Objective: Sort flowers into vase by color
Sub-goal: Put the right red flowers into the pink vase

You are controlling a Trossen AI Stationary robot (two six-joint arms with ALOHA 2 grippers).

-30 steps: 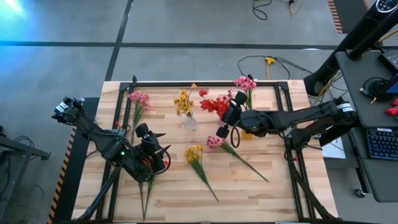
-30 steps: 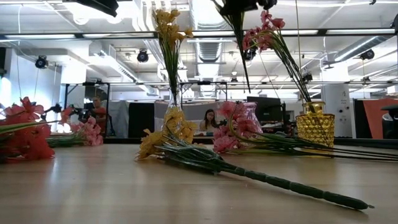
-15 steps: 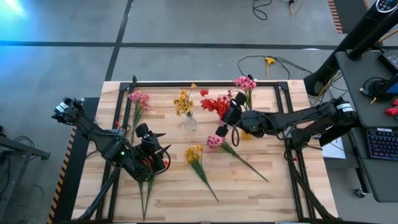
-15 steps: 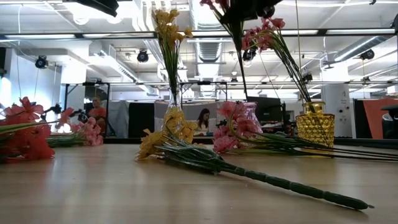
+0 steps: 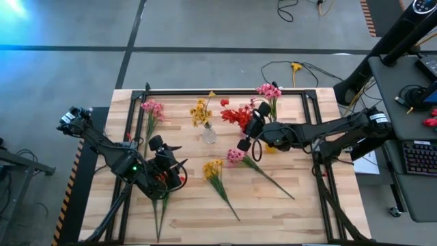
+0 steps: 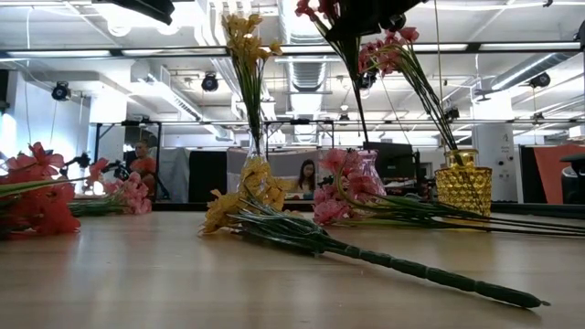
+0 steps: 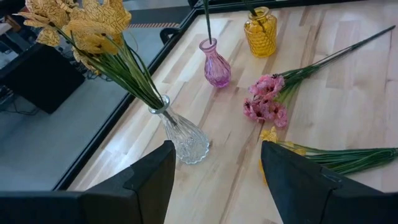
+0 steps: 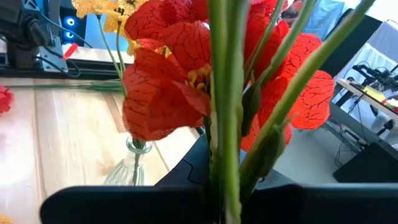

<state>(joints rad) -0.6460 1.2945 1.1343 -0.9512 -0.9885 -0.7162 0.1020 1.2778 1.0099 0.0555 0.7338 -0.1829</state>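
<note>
My right gripper [image 5: 253, 124] is shut on a red flower [image 5: 237, 115] held upright above the pink vase [image 7: 216, 66]. The flower's stem [image 6: 355, 87] hangs down to the vase's mouth; whether it is inside I cannot tell. A yellow flower [image 5: 200, 111] stands in the clear vase [image 5: 208, 134] and a pink flower [image 5: 268, 91] in the yellow vase [image 6: 462, 187]. Another pink flower [image 5: 236, 156] and another yellow one [image 5: 213, 167] lie on the table. My left gripper [image 5: 168, 162] waits open at the near left. My right gripper pinches the red flower's green stems [image 8: 224, 155] between its two fingers, just below the blossoms. The fingers come nearly level from the table's right and lie across the stems. The flower hangs upright, blossoms up, clear of the table.
A third pink flower [image 5: 151, 108] lies at the far left. Red flowers [image 6: 37, 201] lie by my left arm, their stems [image 5: 160, 212] reaching toward the near edge. A black rail [image 5: 225, 91] runs along the table's far edge. People sit in the room behind.
My right gripper has sunk a little with the red flower: in the low view its blossoms have come down into the top of the picture and the stem has dropped toward the pink vase.
</note>
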